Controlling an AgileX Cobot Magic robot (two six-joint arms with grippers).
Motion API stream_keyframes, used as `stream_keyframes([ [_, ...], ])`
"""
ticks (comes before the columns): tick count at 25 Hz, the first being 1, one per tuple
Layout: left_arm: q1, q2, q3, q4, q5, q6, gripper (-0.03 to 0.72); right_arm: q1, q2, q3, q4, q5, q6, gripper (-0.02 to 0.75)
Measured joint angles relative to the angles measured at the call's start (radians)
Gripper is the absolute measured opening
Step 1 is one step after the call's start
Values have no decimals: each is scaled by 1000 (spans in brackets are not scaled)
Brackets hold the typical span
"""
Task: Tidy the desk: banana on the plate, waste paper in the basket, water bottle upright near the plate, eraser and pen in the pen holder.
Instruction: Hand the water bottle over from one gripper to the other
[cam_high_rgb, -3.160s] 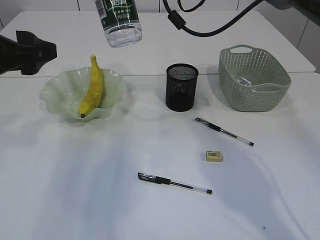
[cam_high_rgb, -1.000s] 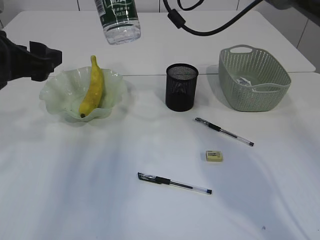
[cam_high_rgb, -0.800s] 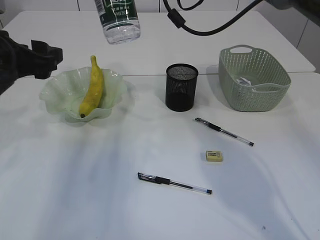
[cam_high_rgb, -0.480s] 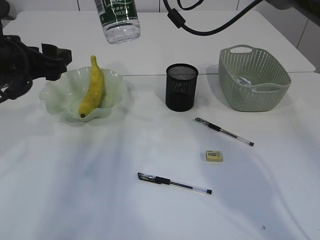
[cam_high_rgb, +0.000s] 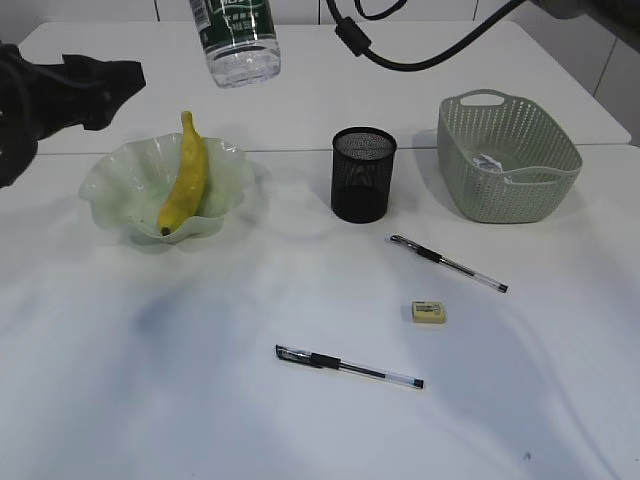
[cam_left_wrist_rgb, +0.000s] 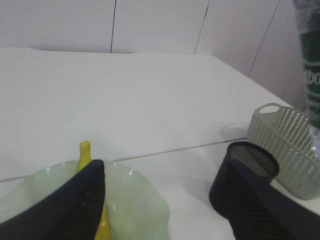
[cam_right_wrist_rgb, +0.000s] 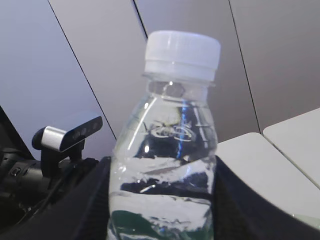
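Clamping the water bottle (cam_right_wrist_rgb: 165, 165), right hand (cam_right_wrist_rgb: 160, 200) seemingly hidden outside; left hand (cam_left_wrist_rgb: 160, 200) gapes.

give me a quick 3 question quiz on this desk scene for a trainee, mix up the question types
1. True or false: the banana lies on the plate.
2. How many pens lie on the table?
3. What is the right gripper holding? A) eraser B) water bottle C) pen holder

Key:
1. True.
2. Two: one pen right of the pen holder, the other pen nearer the camera, with the eraser between them.
3. B, the water bottle, held in the air above the table.
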Motion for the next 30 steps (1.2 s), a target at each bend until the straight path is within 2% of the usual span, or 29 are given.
stream_keyframes([
  [3,52,0,0,152,-89,-146,527,0,0,0,0,0,0,376],
  [8,109,0,0,333,-234,-324,527,0,0,0,0,0,-2,376],
  [17,144,20,-47,557,-441,-540,526,0,0,0,0,0,-2,376],
  [30,144,32,-71,694,-534,-691,520,2,0,0,2,0,-2,376],
])
